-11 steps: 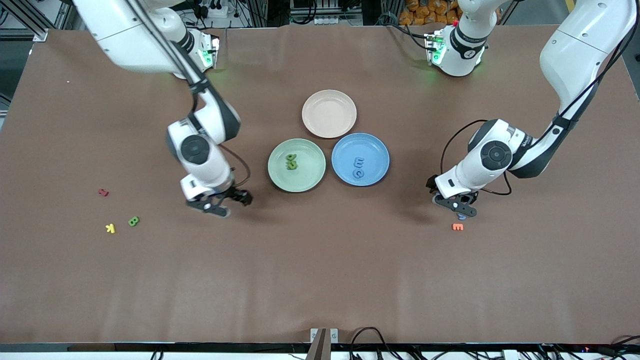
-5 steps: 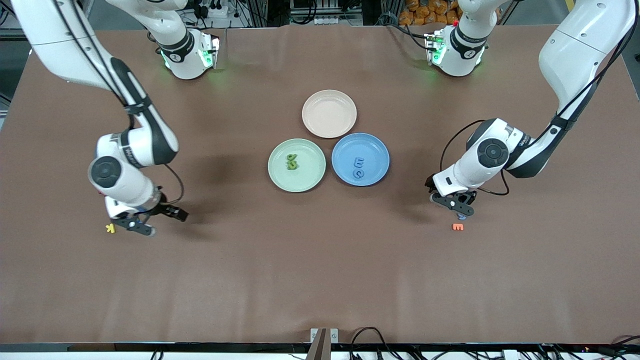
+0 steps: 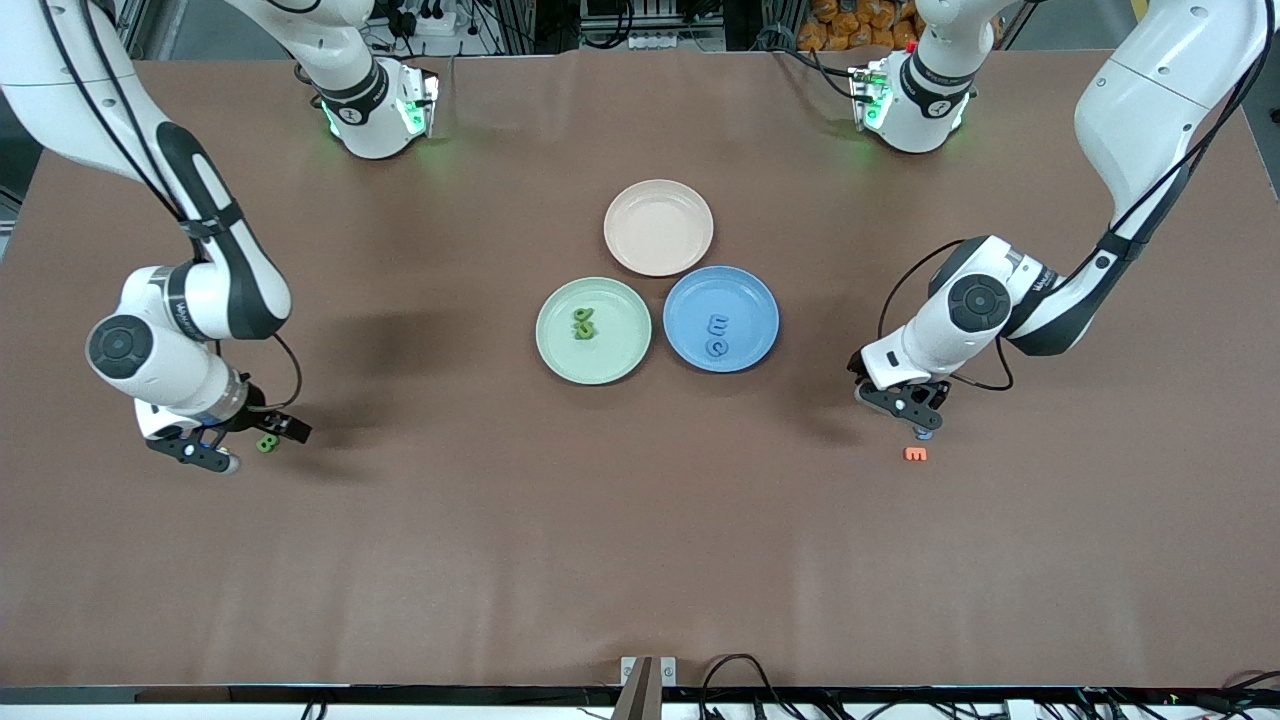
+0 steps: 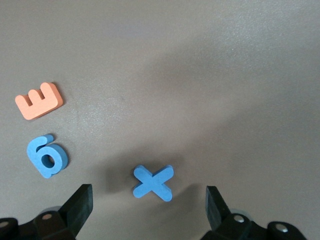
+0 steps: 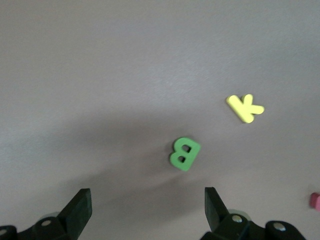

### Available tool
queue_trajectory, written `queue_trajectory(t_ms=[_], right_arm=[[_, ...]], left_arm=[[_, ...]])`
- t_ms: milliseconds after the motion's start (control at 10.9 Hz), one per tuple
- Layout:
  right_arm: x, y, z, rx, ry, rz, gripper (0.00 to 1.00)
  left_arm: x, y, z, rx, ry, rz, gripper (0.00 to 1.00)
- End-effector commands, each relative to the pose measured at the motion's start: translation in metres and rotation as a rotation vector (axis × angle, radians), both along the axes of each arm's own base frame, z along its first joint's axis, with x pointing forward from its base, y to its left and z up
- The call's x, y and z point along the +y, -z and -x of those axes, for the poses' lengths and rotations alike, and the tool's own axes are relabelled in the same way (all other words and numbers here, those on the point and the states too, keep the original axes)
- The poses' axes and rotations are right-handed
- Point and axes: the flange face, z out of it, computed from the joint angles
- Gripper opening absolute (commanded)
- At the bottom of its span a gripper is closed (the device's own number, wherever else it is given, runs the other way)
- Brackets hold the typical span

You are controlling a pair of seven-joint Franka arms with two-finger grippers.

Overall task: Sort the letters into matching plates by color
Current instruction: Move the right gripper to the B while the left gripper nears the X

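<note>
The mint green plate (image 3: 560,348) holds two green letters (image 3: 583,323). Beside it, the blue plate (image 3: 752,300) holds two blue letters (image 3: 716,336). My right gripper (image 3: 255,449) hangs open over a green B (image 3: 266,442) toward the right arm's end of the table. In the right wrist view the green B (image 5: 184,153) lies just ahead of that gripper (image 5: 147,206). My left gripper (image 3: 903,405) is open and low over a blue X (image 4: 153,182), which lies just ahead of that gripper (image 4: 148,209). The front view hides the X under the hand.
A beige plate (image 3: 658,227) sits farther from the front camera than the two colored plates. A yellow K (image 5: 244,107) and a red piece (image 5: 315,201) lie near the B. An orange E (image 3: 915,454) and a blue 6-like piece (image 3: 922,433) lie by the left gripper.
My right arm swung from beside the green plate toward its own end of the table and now hangs over the green B, covering the yellow K. My left gripper barely shifted.
</note>
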Motion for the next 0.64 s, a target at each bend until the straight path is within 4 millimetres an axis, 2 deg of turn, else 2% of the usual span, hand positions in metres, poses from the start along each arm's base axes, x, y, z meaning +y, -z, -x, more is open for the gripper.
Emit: queue_trajectory(t_ms=[0,276,551], right_arm=[[-0.024,0.007,-0.015,-0.015,-0.009,-0.042,1.0],[-0.036,0.018,-0.027,-0.023,0.002,-0.045,1.0],[-0.043,0.029,-0.024,-0.023,-0.002,-0.04,1.0]], left_arm=[[-0.003,0.004,0.002,-0.024,0.029,0.022,1.0],[-0.006,0.004,0.001,-0.028,0.04,0.02,1.0],[-0.006,0.006,0.001,-0.023,0.038,0.024,1.0]])
